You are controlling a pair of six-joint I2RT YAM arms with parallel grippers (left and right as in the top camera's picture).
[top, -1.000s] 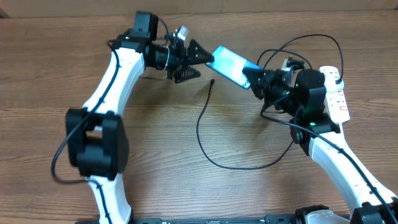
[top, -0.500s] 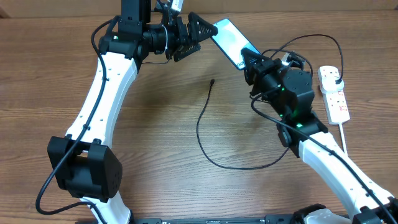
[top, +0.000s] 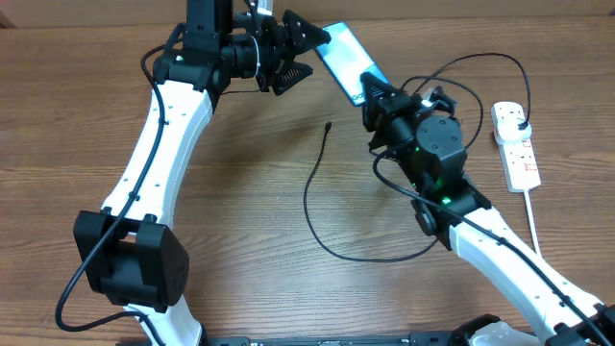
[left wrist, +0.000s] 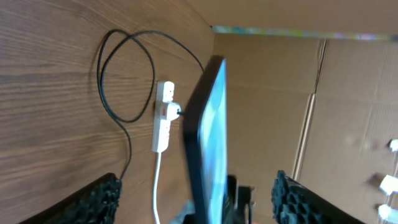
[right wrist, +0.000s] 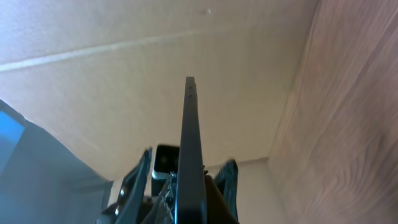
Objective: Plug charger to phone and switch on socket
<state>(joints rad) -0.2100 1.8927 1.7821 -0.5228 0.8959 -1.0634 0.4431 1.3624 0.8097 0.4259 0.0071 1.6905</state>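
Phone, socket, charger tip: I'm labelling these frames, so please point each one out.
phone (top: 343, 61): overhead view, middle of its blue screen.
socket (top: 521, 159): overhead view, middle of the white strip.
charger tip (top: 328, 127): overhead view, loose connector end.

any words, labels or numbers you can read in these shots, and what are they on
No text can be read in any view.
phone screen: plain light blue glow, any writing too blurred or too edge-on to read.
socket: red markings, too small to read.
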